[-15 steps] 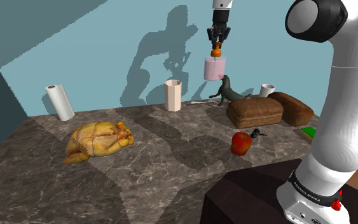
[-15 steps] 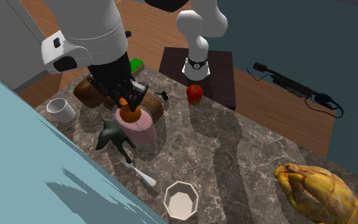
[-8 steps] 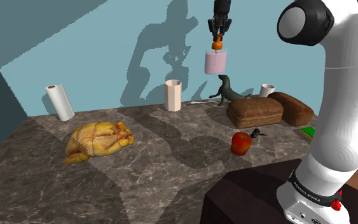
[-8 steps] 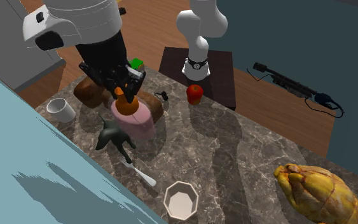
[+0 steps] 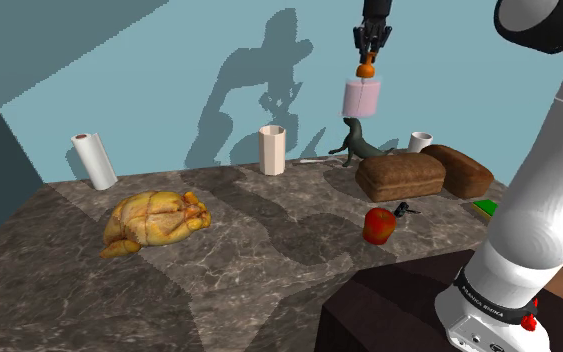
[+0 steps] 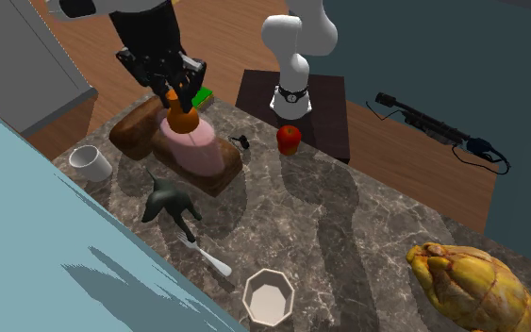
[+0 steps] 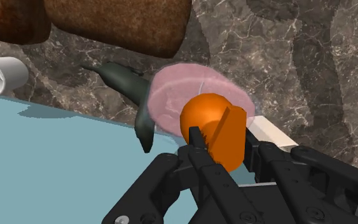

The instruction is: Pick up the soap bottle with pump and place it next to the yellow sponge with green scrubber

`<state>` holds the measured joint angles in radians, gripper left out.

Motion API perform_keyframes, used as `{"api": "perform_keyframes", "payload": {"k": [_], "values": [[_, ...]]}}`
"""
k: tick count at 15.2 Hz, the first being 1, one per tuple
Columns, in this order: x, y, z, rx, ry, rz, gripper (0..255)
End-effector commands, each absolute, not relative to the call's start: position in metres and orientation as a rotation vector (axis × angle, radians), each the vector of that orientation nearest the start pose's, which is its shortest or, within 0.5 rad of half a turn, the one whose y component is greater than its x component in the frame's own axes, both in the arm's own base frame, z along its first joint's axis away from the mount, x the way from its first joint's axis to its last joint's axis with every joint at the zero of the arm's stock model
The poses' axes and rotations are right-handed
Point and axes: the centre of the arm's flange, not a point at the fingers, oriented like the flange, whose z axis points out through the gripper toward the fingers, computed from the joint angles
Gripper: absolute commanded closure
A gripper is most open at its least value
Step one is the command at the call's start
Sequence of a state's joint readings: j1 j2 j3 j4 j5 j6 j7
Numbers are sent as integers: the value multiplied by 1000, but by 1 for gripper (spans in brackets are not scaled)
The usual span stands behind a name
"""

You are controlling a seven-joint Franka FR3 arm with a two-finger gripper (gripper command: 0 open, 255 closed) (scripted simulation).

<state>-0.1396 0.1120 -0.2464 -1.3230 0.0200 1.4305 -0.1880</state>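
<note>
Shoulder view: a pink soap bottle point(image 5: 361, 100) with an orange pump is seen held in the air, well above a dark marbled counter point(image 5: 269, 265). The black gripper point(image 5: 368, 55) is clenched on the orange pump from above, and the bottle hangs upright below it. It is lifted over the end of the counter where a dark animal figurine point(image 5: 361, 146) and two brown bread loaves point(image 5: 401, 177) are placed, close to the edge along the blue wall.

The sponge point(image 5: 485, 208) is seen as a green patch at the counter's edge on the stand's side, beyond the loaves and partly hidden by the white arm. A red apple point(image 5: 379, 225) and a small black object point(image 5: 404, 209) are set near that same edge. A white mug point(image 5: 420, 141) is set at the wall edge behind the loaves. Along the wall edge a pale cup point(image 5: 272, 150) and a paper towel roll point(image 5: 93, 160) are stood upright. A roast chicken point(image 5: 156, 218) is laid toward the opposite end of the counter from the loaves.

Second exterior view, from above the wall: the gripper point(image 6: 173, 92) and bottle point(image 6: 193, 141) are shown over the loaves point(image 6: 133, 138), with the sponge point(image 6: 202, 94) just behind at the counter's corner.

Wrist view: the fingers point(image 7: 199, 149) are seen closed on the orange pump, the pink bottle point(image 7: 171, 95) below, the figurine point(image 7: 130, 79) beneath it.
</note>
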Motion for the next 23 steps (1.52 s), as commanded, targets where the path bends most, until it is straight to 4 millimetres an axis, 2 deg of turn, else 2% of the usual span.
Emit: {"api": "perform_keyframes", "payload": {"k": [1,23], "values": [[510,-212,664,-3134,302,5,255],[238,-313,665,-3134,302,5,255]]}}
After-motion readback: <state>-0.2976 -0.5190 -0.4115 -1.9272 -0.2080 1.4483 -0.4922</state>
